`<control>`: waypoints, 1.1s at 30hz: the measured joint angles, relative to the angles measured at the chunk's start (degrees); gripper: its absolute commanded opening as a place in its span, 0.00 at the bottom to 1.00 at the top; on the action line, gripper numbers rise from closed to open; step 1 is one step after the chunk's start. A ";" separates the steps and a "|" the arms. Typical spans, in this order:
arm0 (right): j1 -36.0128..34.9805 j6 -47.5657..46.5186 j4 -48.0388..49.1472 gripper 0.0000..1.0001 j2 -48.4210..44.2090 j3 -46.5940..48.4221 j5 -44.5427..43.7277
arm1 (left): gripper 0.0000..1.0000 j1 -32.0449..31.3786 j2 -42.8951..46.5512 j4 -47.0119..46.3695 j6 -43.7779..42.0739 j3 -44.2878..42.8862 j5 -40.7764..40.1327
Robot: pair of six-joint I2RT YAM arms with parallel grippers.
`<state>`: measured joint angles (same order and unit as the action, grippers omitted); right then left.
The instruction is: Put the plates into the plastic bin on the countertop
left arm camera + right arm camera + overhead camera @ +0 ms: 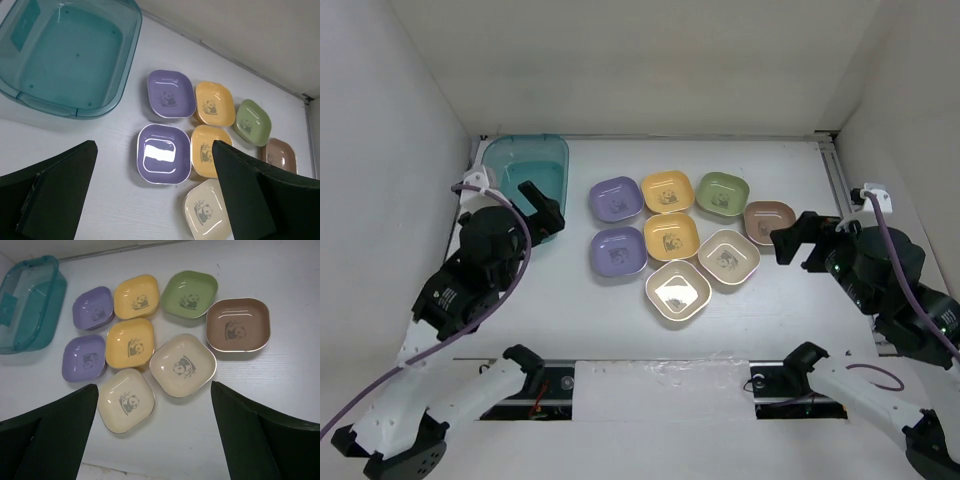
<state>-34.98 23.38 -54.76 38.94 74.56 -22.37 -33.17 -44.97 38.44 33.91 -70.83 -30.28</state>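
Eight small plates lie clustered on the white countertop (800, 330): two purple (615, 199) (618, 251), two yellow (668, 191) (671, 237), a green (723, 192), a brown (769, 221) and two beige (727, 259) (677, 291). The teal plastic bin (525, 170) stands empty at the far left. My left gripper (542, 208) is open and empty beside the bin, left of the purple plates. My right gripper (798, 240) is open and empty just right of the brown plate. The left wrist view shows the bin (65, 55); the right wrist view shows all the plates, the near beige one (126, 400) closest.
White walls enclose the countertop on the left, back and right. A metal rail (660, 375) with the arm bases runs along the near edge. A rail (835, 180) also runs along the right side.
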 measured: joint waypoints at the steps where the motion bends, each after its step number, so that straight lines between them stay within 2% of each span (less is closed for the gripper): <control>1: 0.00 -0.07 -0.11 1.00 0.04 0.04 -0.07 | 1.00 0.00 -0.20 0.13 0.31 0.55 0.00; 5: 0.00 -0.37 -0.26 1.00 0.26 0.04 0.31 | 1.00 0.00 -2.78 0.52 2.67 4.96 0.59; 12: 0.00 -1.16 -0.09 1.00 -1.07 -1.09 2.91 | 1.00 0.00 -5.42 -0.70 7.76 18.01 7.63; 18: 0.00 -1.27 -0.07 1.00 -1.03 -2.69 4.17 | 1.00 -1.53 -7.21 -2.67 12.09 22.75 9.97; 27: 0.00 -1.64 1.22 1.00 -1.09 -3.41 6.36 | 0.98 -2.49 -21.84 -12.11 17.42 31.12 10.03; 33: 0.00 -1.84 2.14 1.00 -1.42 -3.96 7.78 | 0.95 -2.49 -28.22 -19.34 18.34 31.87 8.70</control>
<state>-34.98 21.54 -52.62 37.52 70.61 -14.59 -35.66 -73.19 19.09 52.25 -38.96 -21.58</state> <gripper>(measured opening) 0.999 0.970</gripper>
